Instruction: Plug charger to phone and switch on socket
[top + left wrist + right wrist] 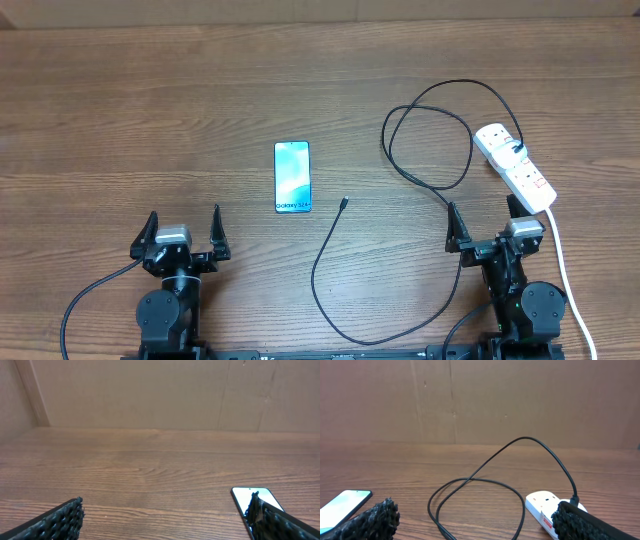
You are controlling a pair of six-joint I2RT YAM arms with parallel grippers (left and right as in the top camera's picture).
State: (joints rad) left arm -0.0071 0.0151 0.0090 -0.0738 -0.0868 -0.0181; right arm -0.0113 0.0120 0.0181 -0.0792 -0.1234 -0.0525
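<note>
We can read one text only: "Galaxy S24", in dark letters on the light blue screen at the end of the phone (pixel 292 177) facing the near edge, about mid-table. On the socket (pixel 515 167), by the right edge, we see small red markings, but they are too small for us to read.

Brown wood-grain table (pixel 130 110), grain running left to right, plain brown cardboard wall (pixel 150 390) standing upright along the table's far edge, vertical seams (pixel 452 400) in the cardboard, a few small dark specks on it.
</note>
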